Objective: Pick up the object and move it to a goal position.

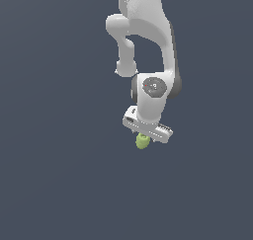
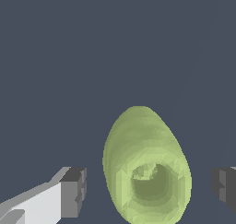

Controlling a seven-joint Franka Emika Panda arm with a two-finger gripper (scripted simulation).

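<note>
The object [image 2: 146,170] is a small yellow-green rounded lump with a dimpled end facing the wrist camera. In the wrist view it lies between the two dark finger pads [image 2: 73,191] of my gripper [image 2: 148,191], with a narrow gap of background on each side, so the jaws stand open around it without touching. In the exterior view the object [image 1: 142,142] shows just under the white gripper [image 1: 145,138], partly hidden by the hand. The fingertips themselves are not clear there.
The white arm [image 1: 148,46] reaches down from the top of the exterior view. The dark grey-blue ground [image 1: 59,184] surrounds the object, and no other thing is in view.
</note>
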